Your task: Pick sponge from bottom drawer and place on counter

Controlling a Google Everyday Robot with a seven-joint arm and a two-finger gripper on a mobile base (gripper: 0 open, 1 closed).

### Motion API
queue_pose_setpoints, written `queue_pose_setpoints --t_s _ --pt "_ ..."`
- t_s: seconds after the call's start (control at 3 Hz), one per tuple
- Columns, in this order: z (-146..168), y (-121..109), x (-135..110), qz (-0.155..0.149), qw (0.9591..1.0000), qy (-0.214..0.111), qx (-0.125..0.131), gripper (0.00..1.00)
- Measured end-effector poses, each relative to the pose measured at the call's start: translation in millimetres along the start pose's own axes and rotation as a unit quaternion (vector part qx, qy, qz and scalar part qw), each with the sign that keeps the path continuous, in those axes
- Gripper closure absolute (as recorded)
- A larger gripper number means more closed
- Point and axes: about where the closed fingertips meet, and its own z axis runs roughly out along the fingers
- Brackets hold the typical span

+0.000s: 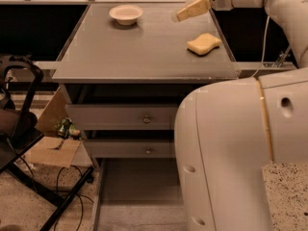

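The sponge, yellow with wavy sides, lies flat on the counter near its right edge. My gripper hangs above the counter's far right part, a little behind and to the left of the sponge, apart from it, open and empty. Its cream fingers point down and to the left. The bottom drawer is pulled out below the two upper drawers; the grey floor that shows is bare, and my white body hides its right part.
A cream round bowl stands at the counter's far left. My bulky white body fills the lower right. A black chair frame, a cardboard box and cables lie on the floor at left.
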Motion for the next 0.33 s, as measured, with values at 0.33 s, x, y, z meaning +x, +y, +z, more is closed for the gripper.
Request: queue_pose_setpoints --t_s 0.33 --pt "0.0 0.0 0.0 0.000 1.0000 0.000 0.000 0.00"
